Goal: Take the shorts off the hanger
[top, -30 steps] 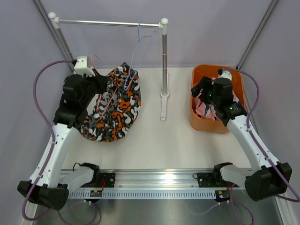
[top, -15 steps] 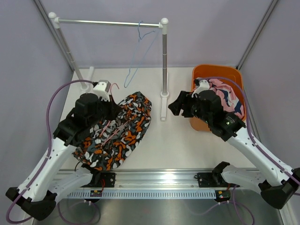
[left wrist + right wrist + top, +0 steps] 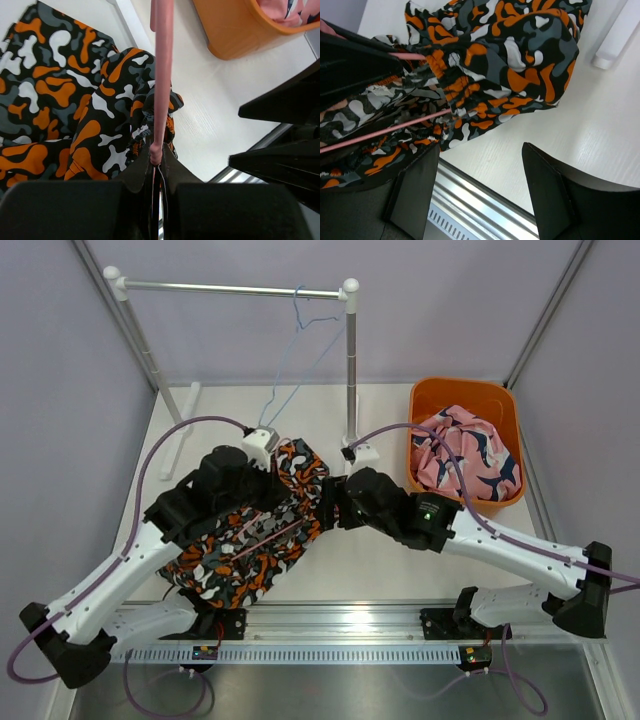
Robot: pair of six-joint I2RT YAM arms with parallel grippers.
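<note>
Left gripper [image 3: 156,160]: jaws together, clamped on the end of a pink hanger [image 3: 161,75] – the thin pink bar runs straight out from between the fingertips.
Pink hanger: the black shorts [image 3: 60,100] are bunched round the bar close to the left fingertips. In the right wrist view two pink bars cross the gathered waistband.
Black shorts: black cloth with orange, white and grey blotches, on the hanger. In the top view they spread from the left gripper down and to the left, towards the near edge of the table [image 3: 370,570]. Whether the lower part rests on the table I cannot tell.
Right gripper [image 3: 480,150]: jaws well apart and holding nothing. It is at the right-hand edge of the black shorts, and its own camera looks down at bare table between the two fingers. Whether a finger touches the cloth I cannot tell.
Arms: both reach in towards the middle of the table, the two grippers near each other.
Pink shorts [image 3: 465,450]: pink with navy and white blotches – heaped inside the orange bin [image 3: 415,405] at the far right of the table, well apart from both grippers.
Blue hanger [image 3: 298,305]: thin wire, bare, hooked on the rail [image 3: 230,287] of the rack at the back.
</note>
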